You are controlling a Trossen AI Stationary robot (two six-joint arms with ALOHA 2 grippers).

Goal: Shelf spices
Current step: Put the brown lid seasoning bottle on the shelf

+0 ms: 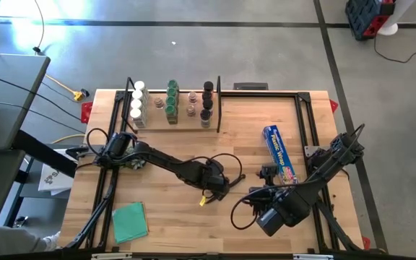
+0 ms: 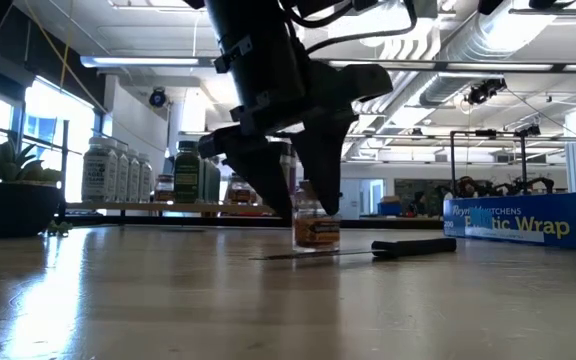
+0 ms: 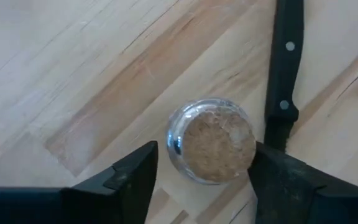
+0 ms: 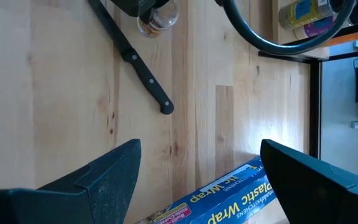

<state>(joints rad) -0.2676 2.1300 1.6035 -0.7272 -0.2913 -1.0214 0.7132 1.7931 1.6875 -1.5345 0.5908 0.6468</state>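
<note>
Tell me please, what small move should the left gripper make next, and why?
Probably close the fingers on the jar. The left gripper is open, with one finger on each side of the jar, and a gap shows on one side. The jar stands on the table beside the knife, away from the shelf. The right gripper waits, open.

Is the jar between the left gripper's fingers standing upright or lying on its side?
Upright. The low view shows the jar standing on the table under the left gripper; the wrist view looks straight down into it.
</note>
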